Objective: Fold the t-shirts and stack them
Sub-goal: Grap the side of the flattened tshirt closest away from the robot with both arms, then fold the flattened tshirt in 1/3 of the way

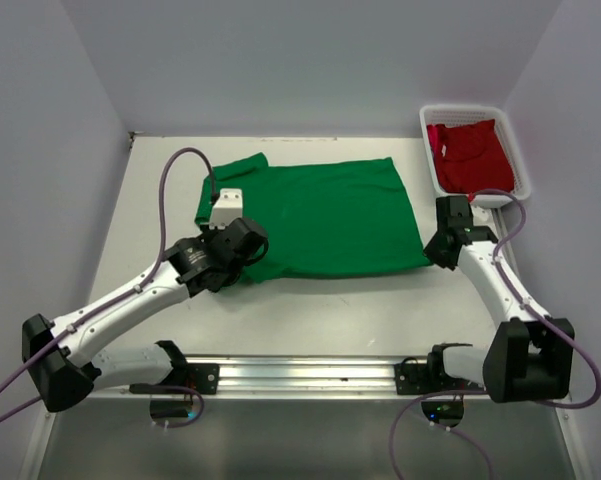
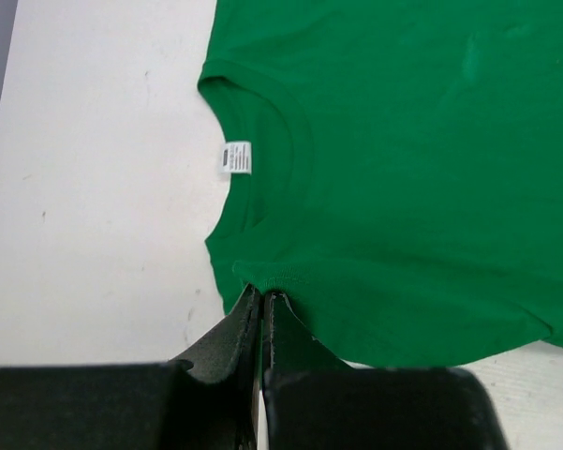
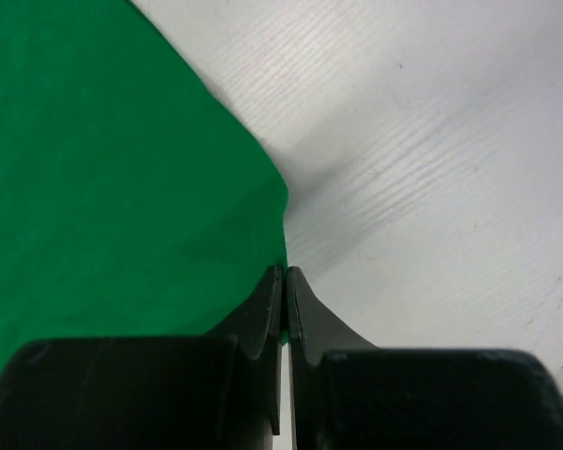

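The bright green t-shirt (image 1: 325, 215) lies spread across the middle of the table, its collar with a white label (image 2: 236, 157) at the left end. My left gripper (image 2: 262, 292) is shut on a fold of green cloth at the shoulder just beside the collar; in the top view it (image 1: 232, 235) sits over the shirt's near left edge. My right gripper (image 3: 286, 270) is shut on the shirt's edge, at its near right corner (image 1: 432, 252). The red t-shirt (image 1: 470, 155) lies bunched in the basket.
A white mesh basket (image 1: 515, 150) stands at the back right corner of the table. Grey walls close in the left, back and right sides. Bare white tabletop (image 1: 320, 310) runs between the shirt and the arm bases.
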`<state>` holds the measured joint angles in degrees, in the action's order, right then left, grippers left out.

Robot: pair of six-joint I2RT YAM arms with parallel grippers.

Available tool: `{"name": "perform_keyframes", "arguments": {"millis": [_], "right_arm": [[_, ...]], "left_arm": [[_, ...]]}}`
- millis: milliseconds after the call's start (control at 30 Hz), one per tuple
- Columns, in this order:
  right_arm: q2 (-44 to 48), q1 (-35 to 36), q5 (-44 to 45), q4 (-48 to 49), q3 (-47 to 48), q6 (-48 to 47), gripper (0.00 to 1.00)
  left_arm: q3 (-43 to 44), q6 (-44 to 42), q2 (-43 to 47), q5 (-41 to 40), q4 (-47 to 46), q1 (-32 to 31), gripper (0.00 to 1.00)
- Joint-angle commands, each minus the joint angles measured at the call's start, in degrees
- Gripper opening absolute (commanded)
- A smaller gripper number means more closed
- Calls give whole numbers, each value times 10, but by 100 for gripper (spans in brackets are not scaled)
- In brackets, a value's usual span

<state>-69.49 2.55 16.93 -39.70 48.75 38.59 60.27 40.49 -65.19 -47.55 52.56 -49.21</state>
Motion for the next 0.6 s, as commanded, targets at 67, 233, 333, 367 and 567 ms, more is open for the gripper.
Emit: {"name": "perform_keyframes", "arguments": {"millis": [67, 233, 333, 367, 567], "right_arm": [[-77, 0, 28, 51, 58, -29, 0], [-145, -1, 40, 70, 100, -35, 0], [-186, -1, 43, 79, 125, -31, 0], [-205, -1, 41, 81, 132, -31, 0], [-259, 0, 40, 89, 179, -31, 0]], "left_arm": [[15, -112, -42, -6, -169, 40, 0], [8, -146, -73, 13, -220, 84, 0], [-1, -158, -82, 24, -242, 106, 0], [-2, -161, -86, 24, -244, 111, 0], [-9, -168, -101, 28, -259, 133, 0]]}}
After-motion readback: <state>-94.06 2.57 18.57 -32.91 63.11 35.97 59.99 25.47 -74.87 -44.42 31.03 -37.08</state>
